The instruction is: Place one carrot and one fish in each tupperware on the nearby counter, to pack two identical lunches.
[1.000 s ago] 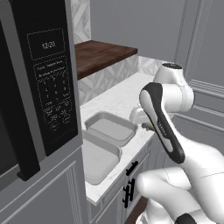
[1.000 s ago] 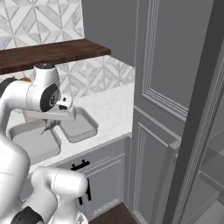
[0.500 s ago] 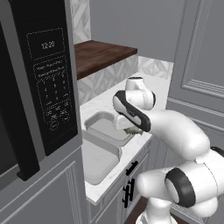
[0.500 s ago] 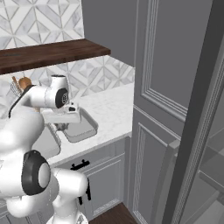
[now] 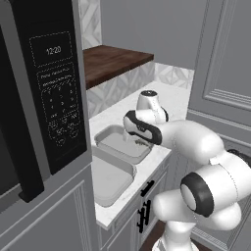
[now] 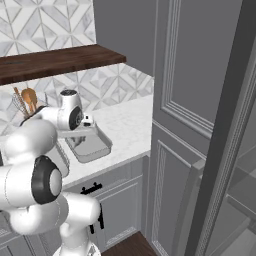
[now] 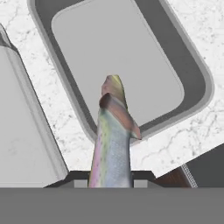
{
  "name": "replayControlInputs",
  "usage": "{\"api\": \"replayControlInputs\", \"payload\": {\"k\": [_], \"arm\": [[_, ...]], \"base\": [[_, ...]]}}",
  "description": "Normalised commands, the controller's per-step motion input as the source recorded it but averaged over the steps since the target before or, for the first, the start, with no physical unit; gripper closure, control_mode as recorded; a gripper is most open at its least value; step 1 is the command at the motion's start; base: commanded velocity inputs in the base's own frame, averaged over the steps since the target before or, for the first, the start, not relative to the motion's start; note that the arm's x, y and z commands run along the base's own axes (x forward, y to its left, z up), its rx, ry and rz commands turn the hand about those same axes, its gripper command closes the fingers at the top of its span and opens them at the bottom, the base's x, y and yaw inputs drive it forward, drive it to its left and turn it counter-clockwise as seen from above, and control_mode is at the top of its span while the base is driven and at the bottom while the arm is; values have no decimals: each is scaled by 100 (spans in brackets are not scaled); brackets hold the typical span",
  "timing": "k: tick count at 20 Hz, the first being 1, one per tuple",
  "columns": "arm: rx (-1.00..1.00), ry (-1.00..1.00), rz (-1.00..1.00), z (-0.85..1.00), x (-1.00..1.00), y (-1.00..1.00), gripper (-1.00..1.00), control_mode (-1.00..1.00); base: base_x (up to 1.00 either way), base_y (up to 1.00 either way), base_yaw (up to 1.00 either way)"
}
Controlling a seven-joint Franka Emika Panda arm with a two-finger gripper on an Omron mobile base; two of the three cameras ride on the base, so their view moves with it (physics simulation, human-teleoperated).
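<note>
The gripper (image 7: 111, 181) is clenched on the fish (image 7: 112, 135), holding it nose-out beyond the jaws over the near rim of the empty tupperware (image 7: 199, 78) on the counter (image 7: 175, 146), seemingly ready for dropping in.

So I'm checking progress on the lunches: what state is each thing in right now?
Iridescent grey-green fish: held in the hand, above the far tray's rim.
Hand: shut on the fish.
Far shallow grey tray: empty.
Near shallow grey tray: empty as far as visible.
</note>
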Motion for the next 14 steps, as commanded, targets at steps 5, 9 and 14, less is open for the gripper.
{"api": "replayControlInputs", "payload": {"k": [5, 9, 14], "arm": [[15, -17, 0, -8, 42, 8, 100, -100], [0, 10, 3, 0, 24, 19, 100, -100], [-1, 0, 0, -26, 34, 27, 100, -100]], "base": [[0, 0, 0], [0, 0, 0], [0, 0, 0]]}}
